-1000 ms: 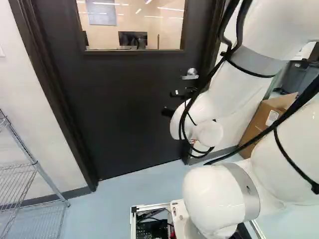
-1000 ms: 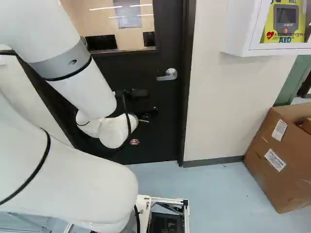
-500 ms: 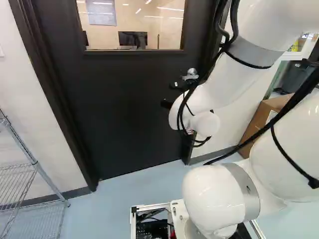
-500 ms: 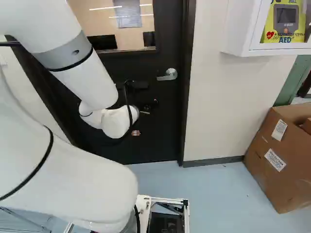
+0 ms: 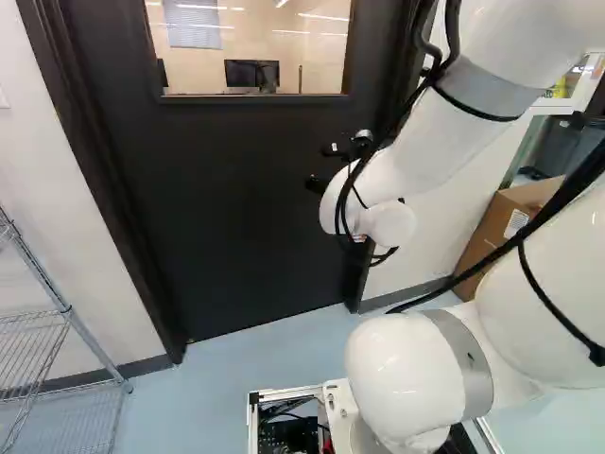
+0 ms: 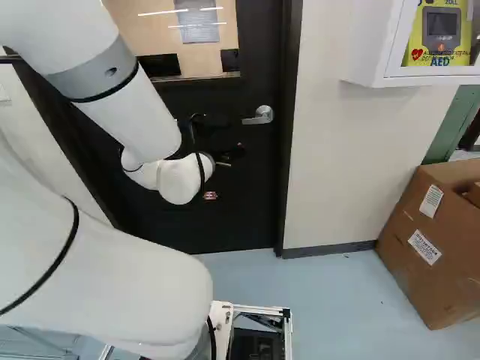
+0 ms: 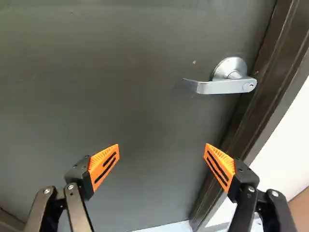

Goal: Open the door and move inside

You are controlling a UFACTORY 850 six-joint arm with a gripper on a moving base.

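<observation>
Door handle (image 7: 219, 87): juts from the closed door (image 7: 120, 106), near the door's edge. Gripper (image 5: 317, 166): faces the door with fingers spread wide. Cardboard box (image 6: 409, 262): rests on the floor (image 6: 322, 300), right of the door.

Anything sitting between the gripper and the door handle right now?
Nothing in the way: the wrist view shows only the bare dark door between the open gripper and the door handle.
</observation>
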